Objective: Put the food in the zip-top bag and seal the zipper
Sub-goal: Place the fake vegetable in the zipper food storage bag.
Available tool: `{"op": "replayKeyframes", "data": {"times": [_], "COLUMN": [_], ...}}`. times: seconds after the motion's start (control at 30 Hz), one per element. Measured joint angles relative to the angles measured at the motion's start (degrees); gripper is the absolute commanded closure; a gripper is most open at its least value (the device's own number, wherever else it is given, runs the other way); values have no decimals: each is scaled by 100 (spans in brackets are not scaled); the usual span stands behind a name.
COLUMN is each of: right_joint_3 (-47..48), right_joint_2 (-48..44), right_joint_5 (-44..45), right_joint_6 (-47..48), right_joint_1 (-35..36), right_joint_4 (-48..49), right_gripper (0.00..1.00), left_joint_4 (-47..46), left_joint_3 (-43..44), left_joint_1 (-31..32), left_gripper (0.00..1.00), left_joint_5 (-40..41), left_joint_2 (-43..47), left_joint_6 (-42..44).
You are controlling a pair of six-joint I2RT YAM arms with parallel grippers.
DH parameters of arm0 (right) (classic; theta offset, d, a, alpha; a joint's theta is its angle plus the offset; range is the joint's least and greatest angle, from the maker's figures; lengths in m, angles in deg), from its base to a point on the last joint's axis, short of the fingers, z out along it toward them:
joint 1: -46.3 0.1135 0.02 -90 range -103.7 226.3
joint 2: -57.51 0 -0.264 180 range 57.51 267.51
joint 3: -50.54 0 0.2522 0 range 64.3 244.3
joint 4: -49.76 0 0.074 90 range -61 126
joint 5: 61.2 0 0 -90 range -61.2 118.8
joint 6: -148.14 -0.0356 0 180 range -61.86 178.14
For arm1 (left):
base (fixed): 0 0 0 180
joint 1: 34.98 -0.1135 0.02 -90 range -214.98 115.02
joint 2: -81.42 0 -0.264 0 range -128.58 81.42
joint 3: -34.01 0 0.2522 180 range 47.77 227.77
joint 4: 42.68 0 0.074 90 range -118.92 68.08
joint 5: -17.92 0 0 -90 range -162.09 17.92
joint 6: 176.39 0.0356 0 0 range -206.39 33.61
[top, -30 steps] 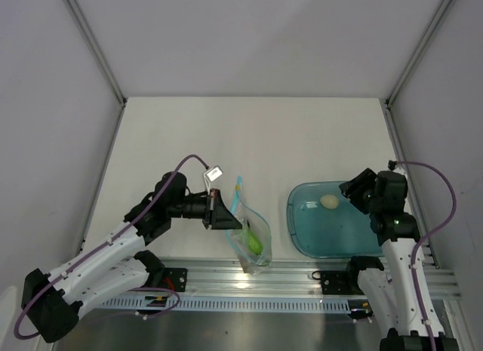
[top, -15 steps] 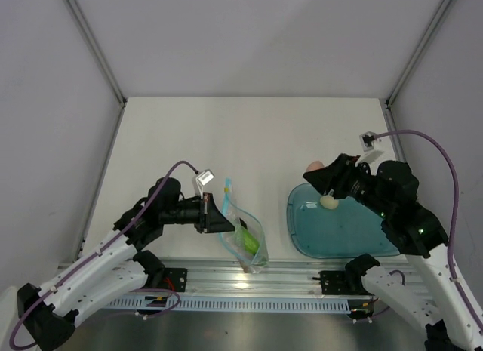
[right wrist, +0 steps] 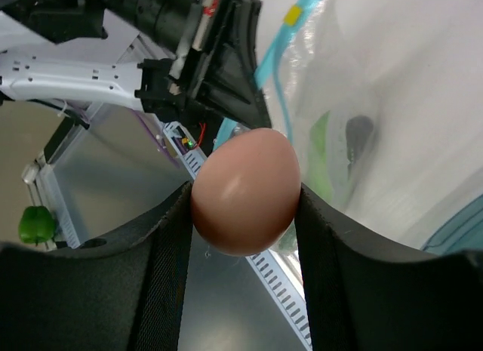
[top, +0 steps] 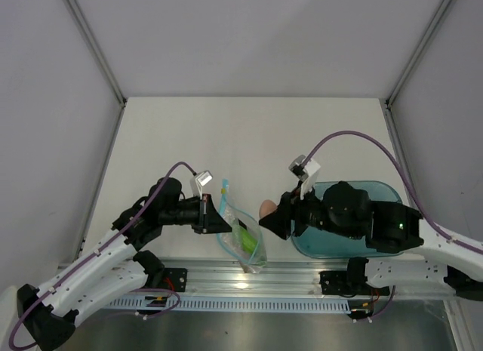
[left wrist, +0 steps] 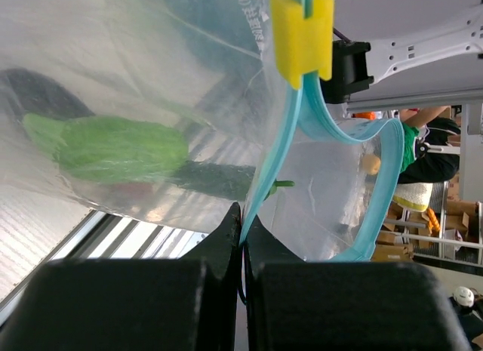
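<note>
My left gripper [top: 223, 220] is shut on the light blue zipper [left wrist: 266, 166] strip and holds the zip-top bag [top: 247, 243] with its mouth open. The bag holds the light green cucumber [left wrist: 113, 147] and a dark thing. My right gripper [top: 266, 213] is shut on the pink egg [right wrist: 245, 189] and holds it in the air just right of the bag's mouth [right wrist: 392, 102]. The egg also shows in the top view [top: 266, 208]. The cream egg and the eggplant are not clearly seen.
The teal tray [top: 386, 191] lies at the right, mostly covered by my right arm. A yellow slider [left wrist: 302, 32] sits on the zipper. The metal rail [top: 287, 279] runs along the near table edge.
My right arm has swung left from the teal tray to the bag, carrying the pink egg. My left gripper has kept its hold on the bag's mouth edge.
</note>
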Motion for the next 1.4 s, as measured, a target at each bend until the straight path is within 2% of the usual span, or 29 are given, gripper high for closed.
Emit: {"op": "replayKeyframes", "data": {"times": [0.17, 0.27, 0.43, 0.63, 0.73, 0.77, 1.17, 1.23, 1.4], "right_joint_3": [505, 866, 1204, 1224, 1259, 1268, 1268, 1268, 1259], "right_joint_2": [684, 1235, 1967, 2422, 2601, 2656, 2800, 2796, 2669], "right_joint_5": [1228, 1818, 2433, 2621, 2645, 2653, 2640, 2643, 2645], "right_joint_6": [48, 146, 321, 442, 457, 468, 487, 481, 470], "right_joint_1": [1510, 2072, 2286, 2050, 1875, 1843, 1803, 1803, 1781], "right_joint_4": [-114, -216, -365, -479, -568, -601, -715, -715, -699], "right_gripper": [100, 100, 100, 100, 88, 77, 14, 10, 10], "left_joint_4": [81, 142, 236, 280, 286, 286, 343, 348, 382], "left_joint_3": [0, 0, 0, 0, 0, 0, 240, 264, 267], "left_joint_1": [0, 0, 0, 0, 0, 0, 0, 0, 0], "left_gripper": [99, 99, 99, 100, 100, 99, 100, 99, 99], "left_joint_5": [48, 72, 118, 129, 129, 129, 144, 142, 142], "left_joint_2": [-2, -4, 52, 118, 116, 114, -9, -13, -17], "left_joint_6": [55, 98, 109, 107, 107, 107, 153, 157, 166]}}
